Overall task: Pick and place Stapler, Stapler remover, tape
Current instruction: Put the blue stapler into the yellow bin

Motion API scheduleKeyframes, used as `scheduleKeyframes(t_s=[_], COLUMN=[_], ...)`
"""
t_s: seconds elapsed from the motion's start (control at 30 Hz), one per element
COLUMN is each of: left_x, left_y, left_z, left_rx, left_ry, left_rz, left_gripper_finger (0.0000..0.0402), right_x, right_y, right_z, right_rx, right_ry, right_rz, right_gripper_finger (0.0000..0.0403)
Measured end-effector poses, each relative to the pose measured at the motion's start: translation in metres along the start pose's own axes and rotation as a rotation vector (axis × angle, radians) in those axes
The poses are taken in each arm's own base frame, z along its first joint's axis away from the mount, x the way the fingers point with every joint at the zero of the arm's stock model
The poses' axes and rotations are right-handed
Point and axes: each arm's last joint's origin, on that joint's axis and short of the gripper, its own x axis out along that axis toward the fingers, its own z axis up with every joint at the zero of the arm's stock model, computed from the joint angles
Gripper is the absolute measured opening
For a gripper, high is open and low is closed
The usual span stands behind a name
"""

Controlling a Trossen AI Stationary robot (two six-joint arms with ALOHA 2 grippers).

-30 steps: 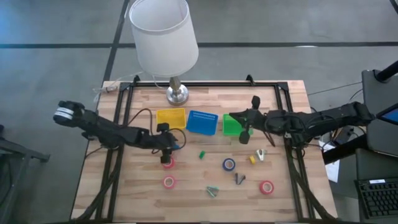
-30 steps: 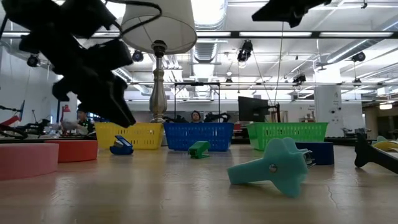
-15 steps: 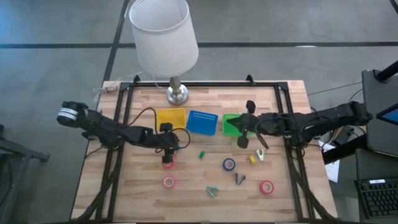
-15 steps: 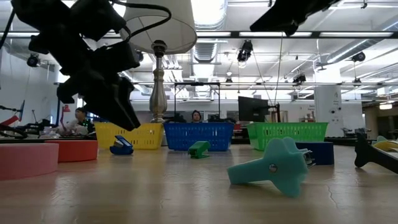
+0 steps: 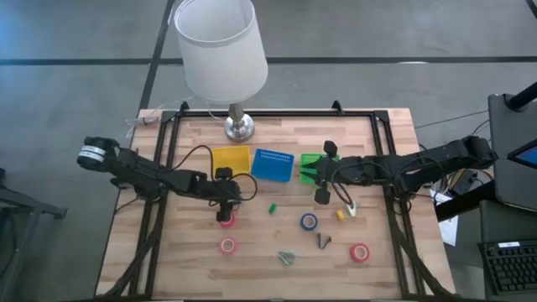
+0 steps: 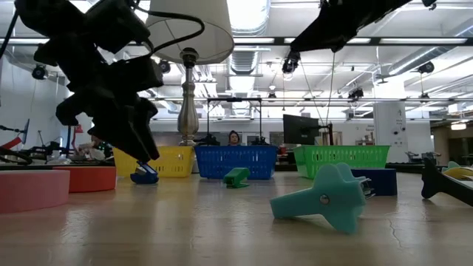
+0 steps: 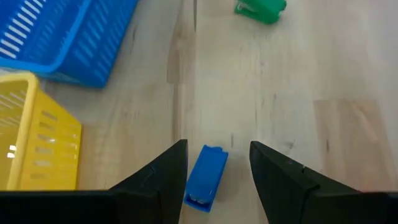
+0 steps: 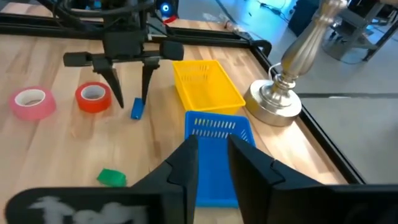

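High view, left gripper (image 5: 225, 199): low over the table, just in front of the yellow tray (image 5: 230, 160); a red tape (image 5: 226, 219) lies just on its near side, a second red tape (image 5: 227, 245) further toward the table's front edge.
High view, right gripper (image 5: 322, 186): above the table at the green tray (image 5: 310, 167); the blue tape (image 5: 309, 221) lies near it toward the front edge, a third red tape (image 5: 360, 252) further off at the front right.
High view, other things: blue tray (image 5: 273, 165) between the yellow and green ones; lamp (image 5: 222, 59) behind the trays.
Low view: left gripper (image 6: 140, 151) hangs just above a small blue stapler (image 6: 145, 174); teal remover (image 6: 323, 197) lies well to its side, nearer the camera.
Left wrist view: fingers (image 7: 163, 177) part open, with the blue stapler (image 7: 205, 177) lying between them on the table, not gripped; a green stapler (image 7: 260, 9) lies further ahead.
Right wrist view: fingers (image 8: 185, 163) stand narrowly apart, holding nothing, with the blue tray (image 8: 217, 158) further ahead.
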Motion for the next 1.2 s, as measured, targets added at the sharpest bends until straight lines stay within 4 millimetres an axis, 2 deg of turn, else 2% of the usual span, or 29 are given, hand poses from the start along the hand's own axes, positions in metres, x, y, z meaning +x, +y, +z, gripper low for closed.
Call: scheduleKeyframes(t_s=[0.37, 0.53, 0.67, 0.73, 1.0, 1.2], left_x=[0.021, 0.025, 0.021, 0.018, 0.0, -0.016], left_y=[0.002, 0.001, 0.001, 0.002, 0.013, 0.041], left_z=[-0.011, -0.012, -0.01, -0.009, 0.011, 0.015], left_rx=[0.006, 0.007, 0.01, 0.012, -0.004, -0.093], left_ry=[0.101, 0.109, 0.092, 0.081, -0.113, -0.141], left_rz=[0.019, 0.012, 0.007, 0.028, 0.276, 0.412], left_gripper_finger=[0.0174, 0.0131, 0.0072, 0.0057, 0.0057, 0.007], right_x=[0.011, 0.011, 0.011, 0.011, 0.011, 0.011], right_y=[0.004, 0.004, 0.004, 0.004, 0.004, 0.004], right_z=[-0.004, -0.004, -0.004, -0.004, -0.005, -0.005], right_rx=[-0.017, -0.02, -0.02, -0.02, -0.023, -0.023], right_ry=[0.04, 0.04, 0.04, 0.041, 0.047, 0.047], right_rz=[-0.001, -0.001, -0.001, -0.001, -0.002, -0.002], right_gripper_finger=[0.0111, 0.0111, 0.0104, 0.0101, 0.0093, 0.01])
